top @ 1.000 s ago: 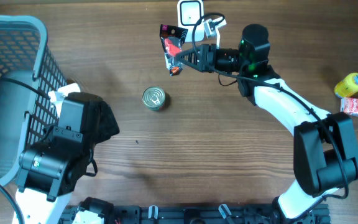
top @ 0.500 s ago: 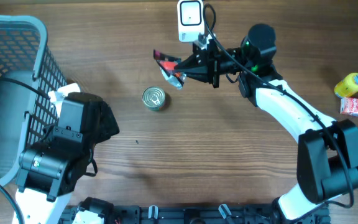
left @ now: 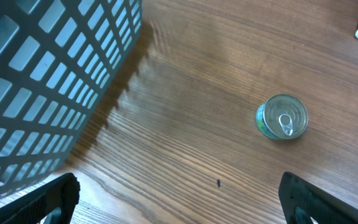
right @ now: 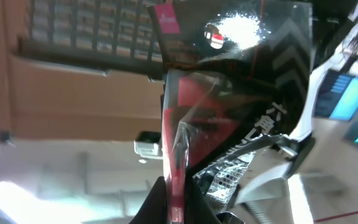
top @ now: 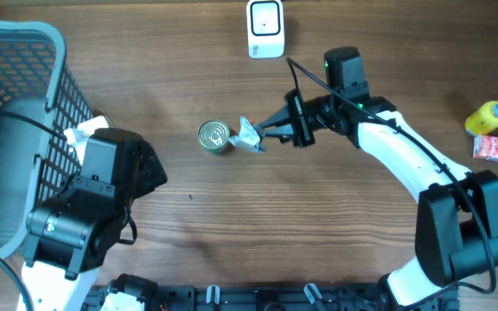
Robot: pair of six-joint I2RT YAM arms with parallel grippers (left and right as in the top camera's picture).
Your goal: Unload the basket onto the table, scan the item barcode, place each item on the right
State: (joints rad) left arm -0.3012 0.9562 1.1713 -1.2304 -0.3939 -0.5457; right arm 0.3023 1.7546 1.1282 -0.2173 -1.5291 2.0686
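While the right gripper pinches one edge of a red-and-black snack packet, the packet hangs just right of the tin can, turned nearly edge-on to the overhead camera and held well above the can. The white scanner stands well beyond the can, off to its right. Left of the can, near the blue basket, the left gripper holds nothing, fingers spread wide.
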